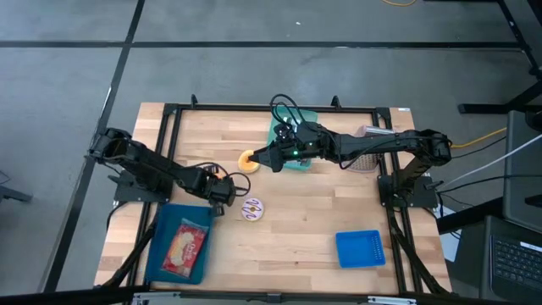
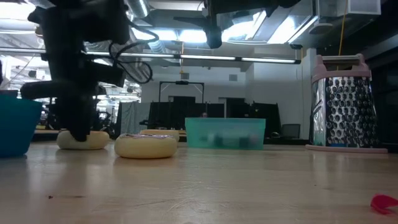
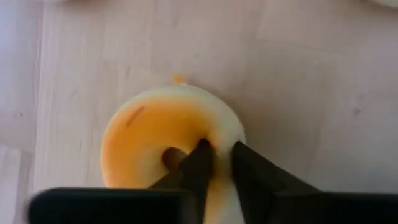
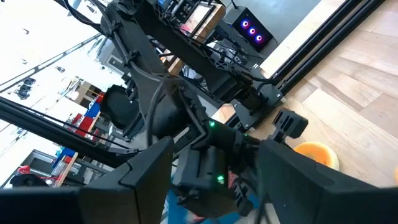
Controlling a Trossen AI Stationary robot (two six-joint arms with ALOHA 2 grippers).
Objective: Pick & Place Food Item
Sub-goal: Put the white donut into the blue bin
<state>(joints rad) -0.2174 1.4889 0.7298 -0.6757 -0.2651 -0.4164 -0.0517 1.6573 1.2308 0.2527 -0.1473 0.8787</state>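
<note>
Since the left gripper [image 3: 219, 152] is clenched on only a thin strip of the donut [image 3: 143, 137], with one finger at the edge of the hole and the other on the outer side, the main risk is a weak pinch. The soft ring could tear, squash or slip out on the lift. It could also swing on that one-sided hold and drop before it reaches a drop spot.

The tray [image 1: 157, 246] at the table's left front already holds a food packet, so a careless drop there could land on the packet or clip the rim.

The donut lies flat on the wood right under the left gripper, just behind that tray. In the low view it sits on the table with the gripper standing on top of it. From above the gripper hides it.

The sprinkled donut [image 1: 252, 209] lies just to the right of the left gripper, near enough to be nudged if the arm swings that way.

The right gripper [image 1: 275, 159] hangs released and empty mid-table, beside an orange donut [image 1: 247, 161] and in front of the teal box [image 1: 292, 135]. A high lift from the left arm could crowd it.
</note>
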